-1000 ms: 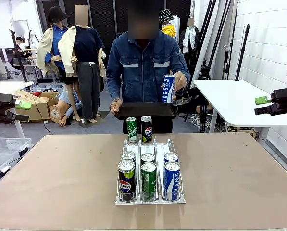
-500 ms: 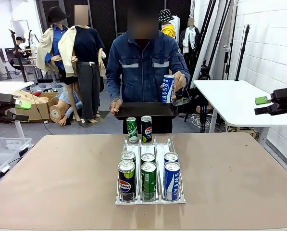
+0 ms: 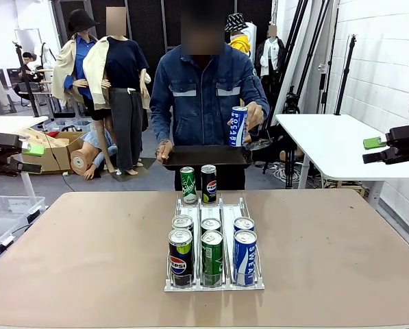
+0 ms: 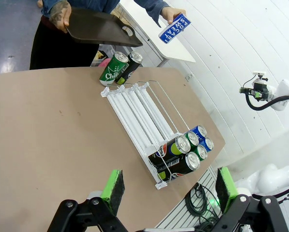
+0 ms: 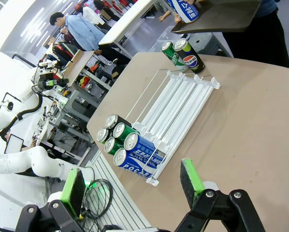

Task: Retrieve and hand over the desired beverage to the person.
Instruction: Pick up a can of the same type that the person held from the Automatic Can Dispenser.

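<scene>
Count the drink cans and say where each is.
9. The rack holds six: a front three and a back three. A green can and a Pepsi can stand on the table beyond it. The person holds a Pocari can.

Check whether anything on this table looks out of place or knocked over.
Nothing is spilled or toppled. One oddity: a green drink can and a black Pepsi can stand upright on the brown table just beyond the white wire rack's far end, outside its lanes.

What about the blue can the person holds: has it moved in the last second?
No: the blue can sits at the same spot over the tray.
</scene>
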Controlling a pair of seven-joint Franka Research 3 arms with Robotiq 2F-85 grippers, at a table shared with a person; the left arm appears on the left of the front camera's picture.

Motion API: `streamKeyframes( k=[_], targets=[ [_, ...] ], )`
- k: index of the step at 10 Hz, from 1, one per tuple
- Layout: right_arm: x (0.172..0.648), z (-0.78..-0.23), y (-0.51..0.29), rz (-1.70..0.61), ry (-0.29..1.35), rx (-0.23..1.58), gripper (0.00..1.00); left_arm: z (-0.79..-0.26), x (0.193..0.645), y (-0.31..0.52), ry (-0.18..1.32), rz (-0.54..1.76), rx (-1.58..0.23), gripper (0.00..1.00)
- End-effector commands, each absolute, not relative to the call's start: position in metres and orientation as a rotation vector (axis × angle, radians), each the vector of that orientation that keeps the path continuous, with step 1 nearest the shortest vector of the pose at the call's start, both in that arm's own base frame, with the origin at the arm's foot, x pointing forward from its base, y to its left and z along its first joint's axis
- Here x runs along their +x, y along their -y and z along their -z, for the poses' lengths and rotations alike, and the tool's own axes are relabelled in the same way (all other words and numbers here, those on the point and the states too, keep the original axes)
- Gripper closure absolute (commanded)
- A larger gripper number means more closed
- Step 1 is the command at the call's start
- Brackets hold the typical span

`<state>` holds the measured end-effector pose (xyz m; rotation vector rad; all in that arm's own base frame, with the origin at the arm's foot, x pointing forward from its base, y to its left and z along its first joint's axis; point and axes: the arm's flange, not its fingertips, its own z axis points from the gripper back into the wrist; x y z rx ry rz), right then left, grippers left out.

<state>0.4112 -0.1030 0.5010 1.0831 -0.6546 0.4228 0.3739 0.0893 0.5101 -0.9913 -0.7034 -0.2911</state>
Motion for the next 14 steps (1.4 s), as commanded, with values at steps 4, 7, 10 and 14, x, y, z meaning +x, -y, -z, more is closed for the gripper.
streamKeyframes(
  k=[4,7,10,14],
  targets=[
    [0.4126,-0.5010,0.1025,-0.416,0.657,1.088,0.00,-0.5092,0.3733,-0.0903,0.706,0.296,-0.996,0.00],
    [0.4126,-0.5010,0.1025,-0.416,0.657,1.088,0.00,-0.5092,0.3733,-0.0903,0.706,0.296,-0.996,0.00],
    [0.4126,-0.5010,0.1025,-0.416,0.657,1.088,0.00,-0.5092,0.3733,-0.0903,0.706,0.296,-0.996,0.00],
    [0.4126,-0.5010,0.1025,-0.416,0.657,1.088,0.00,-0.5092,0.3733,-0.0903,0.706,0.296,-0.996,0.00]
  ],
)
